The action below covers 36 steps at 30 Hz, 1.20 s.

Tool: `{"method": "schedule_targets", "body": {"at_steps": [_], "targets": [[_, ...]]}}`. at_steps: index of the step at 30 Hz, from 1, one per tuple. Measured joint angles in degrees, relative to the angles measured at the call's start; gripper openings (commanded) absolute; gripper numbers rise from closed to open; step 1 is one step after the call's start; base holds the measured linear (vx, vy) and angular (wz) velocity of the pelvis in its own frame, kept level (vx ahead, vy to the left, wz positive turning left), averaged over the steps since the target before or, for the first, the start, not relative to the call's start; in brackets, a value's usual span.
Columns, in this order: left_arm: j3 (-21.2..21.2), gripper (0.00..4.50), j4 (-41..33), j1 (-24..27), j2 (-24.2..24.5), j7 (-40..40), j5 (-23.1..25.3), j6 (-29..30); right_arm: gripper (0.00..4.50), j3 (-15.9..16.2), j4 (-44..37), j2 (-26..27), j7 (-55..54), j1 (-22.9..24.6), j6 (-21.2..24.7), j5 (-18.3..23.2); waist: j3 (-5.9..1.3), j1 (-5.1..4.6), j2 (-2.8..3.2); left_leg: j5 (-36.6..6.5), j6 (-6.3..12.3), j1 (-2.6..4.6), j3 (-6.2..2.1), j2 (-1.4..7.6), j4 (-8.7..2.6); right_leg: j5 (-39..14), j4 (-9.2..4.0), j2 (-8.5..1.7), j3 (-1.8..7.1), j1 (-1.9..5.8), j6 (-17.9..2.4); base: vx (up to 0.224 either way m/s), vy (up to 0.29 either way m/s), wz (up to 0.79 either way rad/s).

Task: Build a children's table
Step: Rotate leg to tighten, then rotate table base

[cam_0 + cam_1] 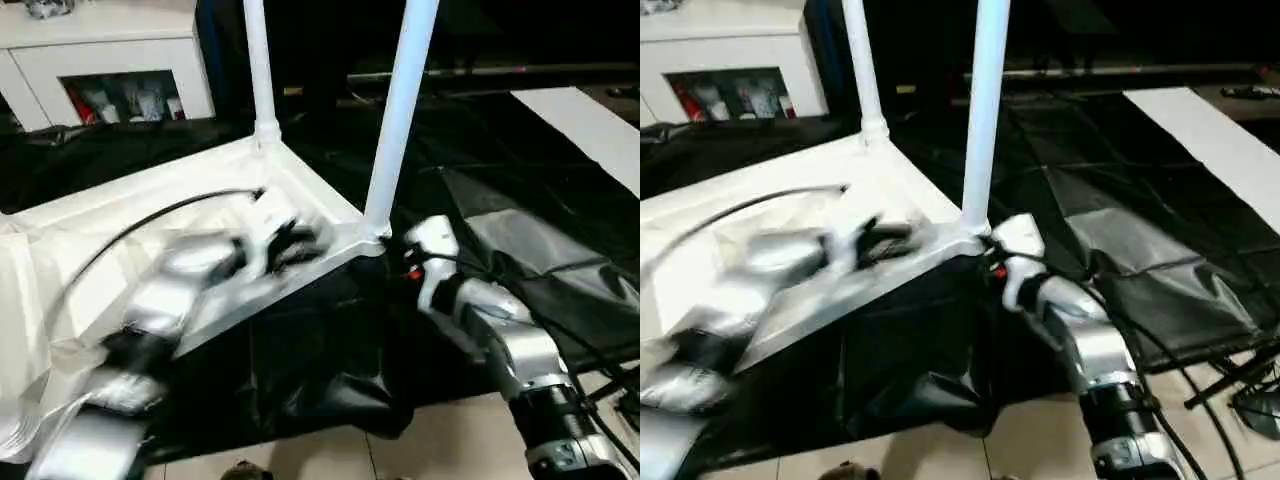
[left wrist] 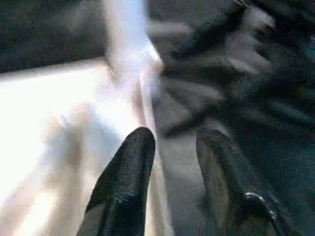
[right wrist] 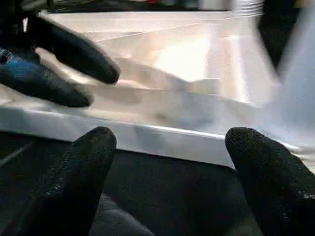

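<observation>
We see the white tabletop (image 1: 200,190) lying underside up on black cloth. Two white legs (image 1: 398,110) stand upright in its near and far corner sockets.

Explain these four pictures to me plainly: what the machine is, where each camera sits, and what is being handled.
A two-armed humanoid robot is building a children's table. Two pictures come from cameras on its head, looking down over its silver arms; the other two from cameras on its wrists, looking along black fingers. The white tabletop lies upside down on a black-draped work table, with two legs standing up from corner sockets. The left gripper is open over the tabletop's edge; the right gripper is open, facing its rim. Neither holds anything.
</observation>
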Motion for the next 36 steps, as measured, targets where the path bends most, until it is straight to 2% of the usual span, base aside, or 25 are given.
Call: {"method": "schedule_targets", "body": {"at_steps": [2,5,7,8,13,14,16,17,19,22,24,29,33,36], "targets": [[-1.38,2.16,-5.45,3.19,3.62,-2.55,-0.15,4.28,4.00,-0.23,4.84,2.08,-2.30,-4.10,-1.13,-0.90,0.00,-0.20,-0.12,0.00,-0.01,-0.01,0.02,-0.01,0.00,0.01,0.06,0.00,0.05,-0.07,-0.02,0.000,0.000,0.00],[-2.51,2.46,-11.13,6.13,5.66,-3.44,-0.26,8.43,4.00,-1.18,8.86,3.86,-5.01,-7.98,-2.27,-1.18,0.01,0.23,-0.30,0.00,-0.01,0.00,0.02,-0.01,-0.02,0.01,0.06,0.00,0.05,-0.04,-0.02,0.000,0.000,0.00],[-2.68,2.61,-14.93,8.06,7.00,-3.34,-0.34,11.62,4.00,-1.45,12.28,5.40,-5.81,-10.20,-2.86,-1.07,-0.01,0.19,-0.35,0.00,-0.01,0.02,0.03,-0.02,-0.01,0.07,0.06,0.00,0.07,-0.02,-0.12,0.000,0.000,0.00],[-2.85,2.83,-16.20,8.55,7.21,-3.32,-0.33,12.83,4.00,-1.59,13.61,5.80,-6.02,-10.82,-2.94,-1.00,-0.02,0.18,-0.37,0.00,-0.02,0.02,0.03,-0.02,-0.01,0.07,0.06,0.00,0.08,0.00,-0.12,0.000,0.000,0.00],[-4.34,3.10,-20.08,11.22,8.68,-1.97,0.50,16.91,4.00,-2.96,22.90,8.52,-8.95,-15.44,-5.45,-0.97,-0.01,-0.30,-0.59,0.00,-0.02,0.02,0.06,-0.03,0.00,0.07,0.09,0.01,0.11,-0.04,-0.13,0.000,0.000,0.00],[-4.72,3.32,-20.08,11.53,8.66,-1.48,0.95,17.14,4.00,-3.28,24.18,8.73,-9.71,-16.22,-5.98,-0.99,0.00,-0.45,-0.63,0.01,-0.02,0.03,0.06,-0.03,-0.01,0.07,0.09,0.01,0.11,-0.04,-0.13,0.000,0.000,0.00],[-5.48,3.37,-19.91,12.30,8.69,0.49,2.92,17.22,4.00,-4.41,27.22,9.66,-12.59,-17.88,-7.20,-0.98,-0.03,-0.57,-0.70,0.01,-0.03,0.04,0.05,-0.02,-0.01,0.07,0.11,0.02,0.11,-0.04,-0.13,0.000,0.000,0.00],[-5.83,3.40,-19.86,12.44,8.73,1.34,3.75,17.17,4.00,-4.86,28.75,9.94,-14.28,-18.76,-7.58,-0.99,-0.01,-0.54,-0.72,0.01,-0.03,0.02,0.06,-0.02,-0.01,0.08,0.10,0.02,0.11,-0.04,-0.15,0.000,0.000,0.00],[-6.68,3.74,-19.83,12.58,8.77,3.18,5.36,16.72,4.00,-6.05,30.92,10.20,-17.28,-19.91,-8.53,-0.98,-0.04,-0.39,-0.78,0.01,-0.03,0.04,0.05,-0.03,0.03,0.09,0.12,0.01,0.11,0.00,-0.16,0.000,0.000,0.00],[-7.18,3.83,-19.68,12.91,8.67,6.46,7.34,16.00,4.00,-8.21,34.25,10.23,-22.22,-21.55,-10.04,-0.78,-0.04,-0.24,-0.79,0.01,-0.03,0.06,0.05,-0.03,0.05,0.14,0.14,0.01,0.11,0.04,-0.23,0.000,0.000,0.00],[-7.06,4.14,-19.15,12.97,8.68,8.64,8.21,15.98,4.00,-9.82,36.51,9.27,-25.46,-22.38,-11.22,-0.67,-0.03,-0.10,-0.84,0.01,-0.03,0.07,0.04,-0.03,0.05,0.13,0.17,0.02,0.11,0.04,-0.21,0.000,0.000,0.00],[-5.65,4.39,-18.14,12.98,8.64,10.74,8.55,15.00,4.00,-13.69,40.34,5.33,-30.53,-23.06,-13.51,-0.35,-0.02,-0.38,-0.92,0.02,-0.04,0.11,0.02,-0.03,0.07,0.09,0.30,0.02,0.10,-0.01,-0.06,0.000,0.000,0.00],[-4.66,4.39,-18.15,12.91,7.99,12.14,8.39,13.39,4.00,-14.60,42.73,4.07,-31.74,-23.56,-14.41,-0.33,-0.02,-1.17,-0.92,0.02,-0.04,0.10,0.00,-0.02,0.07,0.20,0.38,0.05,0.10,-0.10,-0.26,0.000,0.000,0.00],[-4.24,4.39,-18.14,12.93,7.10,13.70,8.32,12.17,4.00,-15.05,43.66,2.96,-30.77,-23.57,-15.40,-0.45,-0.02,-1.20,-0.92,0.02,-0.04,0.05,0.01,-0.03,0.09,0.23,0.37,0.05,0.11,-0.14,-0.30,0.000,0.000,0.00]]}}
